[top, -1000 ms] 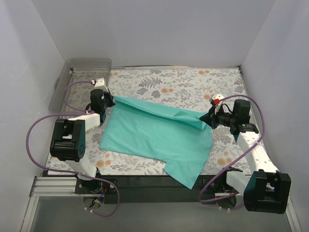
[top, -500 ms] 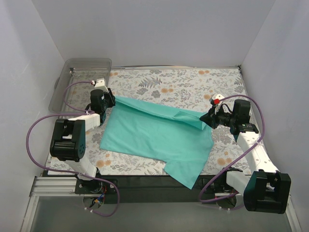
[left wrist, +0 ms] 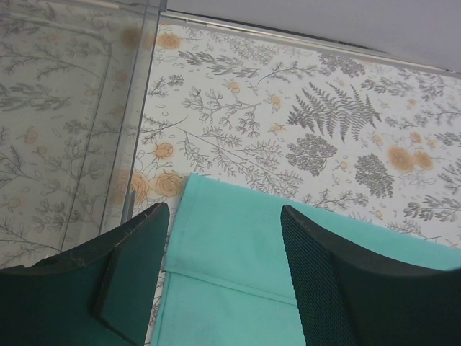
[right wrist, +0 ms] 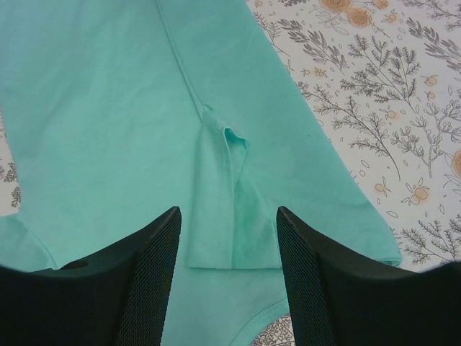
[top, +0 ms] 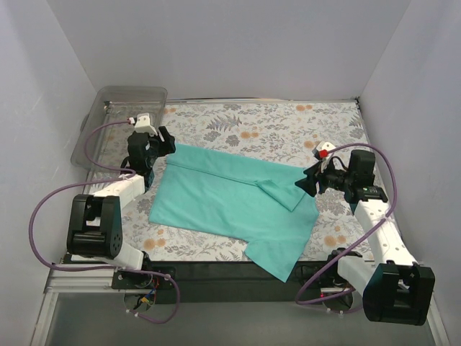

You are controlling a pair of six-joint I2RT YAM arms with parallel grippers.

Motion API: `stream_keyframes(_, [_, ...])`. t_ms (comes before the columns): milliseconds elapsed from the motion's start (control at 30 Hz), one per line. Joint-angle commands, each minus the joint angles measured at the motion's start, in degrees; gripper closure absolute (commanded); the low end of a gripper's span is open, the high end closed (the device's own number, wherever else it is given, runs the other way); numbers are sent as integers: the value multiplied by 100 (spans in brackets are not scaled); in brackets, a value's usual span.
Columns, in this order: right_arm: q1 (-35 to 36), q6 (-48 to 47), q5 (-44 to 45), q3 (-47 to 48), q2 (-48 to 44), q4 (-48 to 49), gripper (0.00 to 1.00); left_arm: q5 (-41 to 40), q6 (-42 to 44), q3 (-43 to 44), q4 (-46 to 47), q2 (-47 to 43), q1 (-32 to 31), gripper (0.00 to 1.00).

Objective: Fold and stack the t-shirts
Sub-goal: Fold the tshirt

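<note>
Teal t-shirt (top: 230, 205) released, now flat — jaws apart

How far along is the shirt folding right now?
Done: the shirt lies spread on the table, its far edge folded over into a band. In hand: nothing; the left fingers and right fingers stand open, gripping no cloth. Left: the near corner hangs over the table edge, so further folds and the stacking remain.
</note>
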Motion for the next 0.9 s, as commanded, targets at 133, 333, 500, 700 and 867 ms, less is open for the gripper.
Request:
stream_keyframes(133, [-15, 318, 112, 492, 1131, -218, 50, 378, -247, 54, -265, -572, 30, 40])
stream_keyframes(333, [213, 240, -142, 1379, 2555, -605, 47, 720, -721, 151, -1126, -1187, 38, 40])
stream_keyframes(500, [573, 56, -81, 2022, 3348, -904, 37, 958, -731, -120, -2049, -2338, 38, 37])
stream_keyframes(700, [1004, -191, -2, 2426, 3902, -1273, 32, 1028, -459, -622, -2831, -3472, 38, 34])
stream_keyframes(867, [1364, -226, 270, 2611, 4254, -1352, 31, 923, -371, -868, -3245, -4097, 38, 34])
